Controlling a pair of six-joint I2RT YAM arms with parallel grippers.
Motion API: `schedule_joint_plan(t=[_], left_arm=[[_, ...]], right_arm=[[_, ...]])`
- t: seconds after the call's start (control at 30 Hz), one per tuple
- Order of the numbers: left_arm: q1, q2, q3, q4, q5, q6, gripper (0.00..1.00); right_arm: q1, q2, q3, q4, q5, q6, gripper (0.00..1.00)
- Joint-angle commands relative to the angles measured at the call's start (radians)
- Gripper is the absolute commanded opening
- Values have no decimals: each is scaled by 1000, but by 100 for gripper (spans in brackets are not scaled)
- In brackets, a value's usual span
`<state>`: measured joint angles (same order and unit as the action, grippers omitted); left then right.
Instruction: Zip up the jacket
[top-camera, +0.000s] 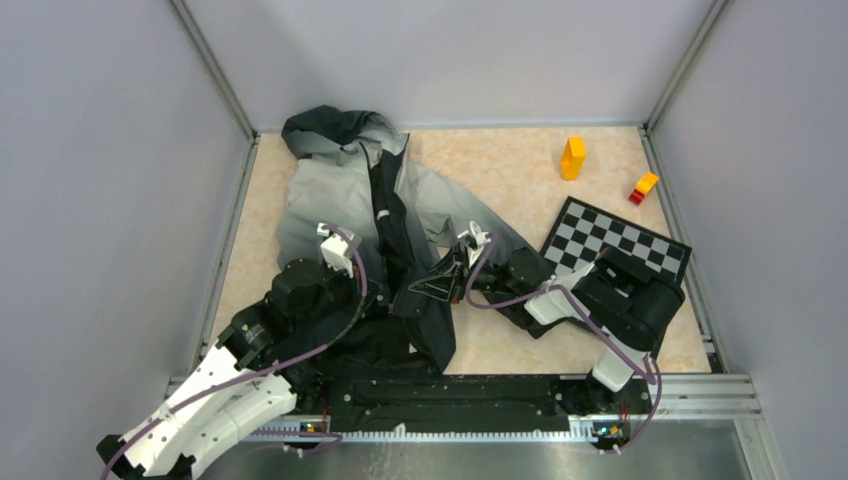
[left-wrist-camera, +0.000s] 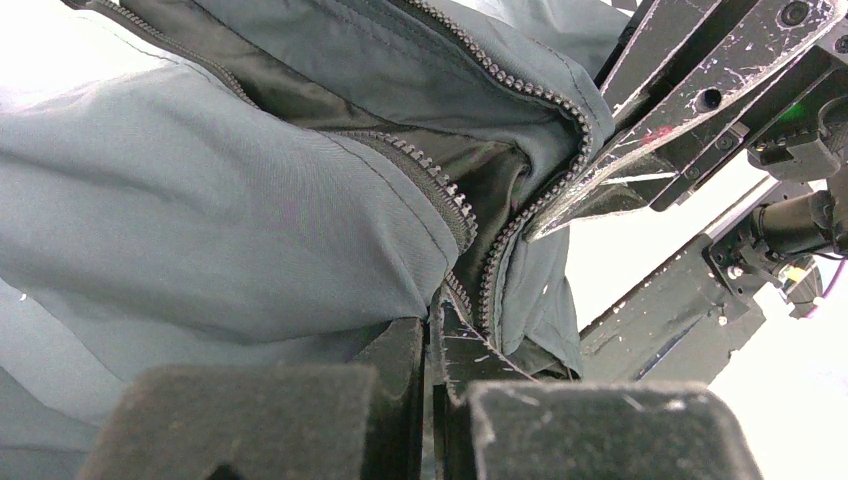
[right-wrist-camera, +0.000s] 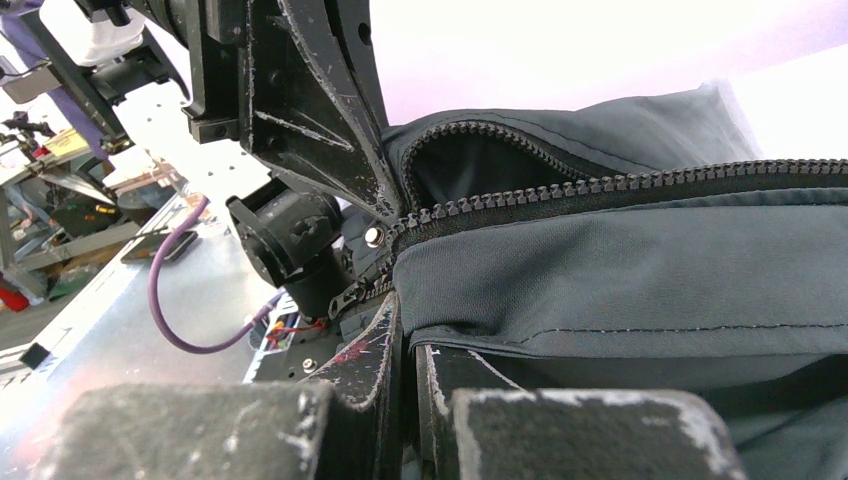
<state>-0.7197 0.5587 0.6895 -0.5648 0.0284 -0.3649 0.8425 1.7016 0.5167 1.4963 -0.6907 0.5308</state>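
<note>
The jacket lies on the table with its dark hood at the far side and its black hem by the arm bases; its front is open. My left gripper and right gripper meet at the lower front. In the left wrist view my left gripper is shut on the jacket at the bottom of the zipper teeth, with the right gripper's fingers just beyond. In the right wrist view my right gripper is shut on the jacket's front edge below the zipper teeth. The slider hangs left of it.
A black-and-white checkerboard lies at the right, partly under the right arm. An orange block and a red-and-yellow block stand at the far right. Grey walls enclose the table on three sides.
</note>
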Motion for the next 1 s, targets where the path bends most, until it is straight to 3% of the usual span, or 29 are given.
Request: schedule_joint_plan(t=[0.0,0.4,0.73,0.97], left_arm=[[2,-2,2,46,9,0,0],[1,44,19,31,51,4,0],[2,-53,-2,42,-71,-27,0],[2,-8,4,39,-43,-20,0]], right_arm=[[13,-35,-13,227,21,-29,0],[12,-47,-19,227,52,-32,0],[20,-27,-3,229,-27,-38,0],[33,-33,2,228,-22,-44,0]])
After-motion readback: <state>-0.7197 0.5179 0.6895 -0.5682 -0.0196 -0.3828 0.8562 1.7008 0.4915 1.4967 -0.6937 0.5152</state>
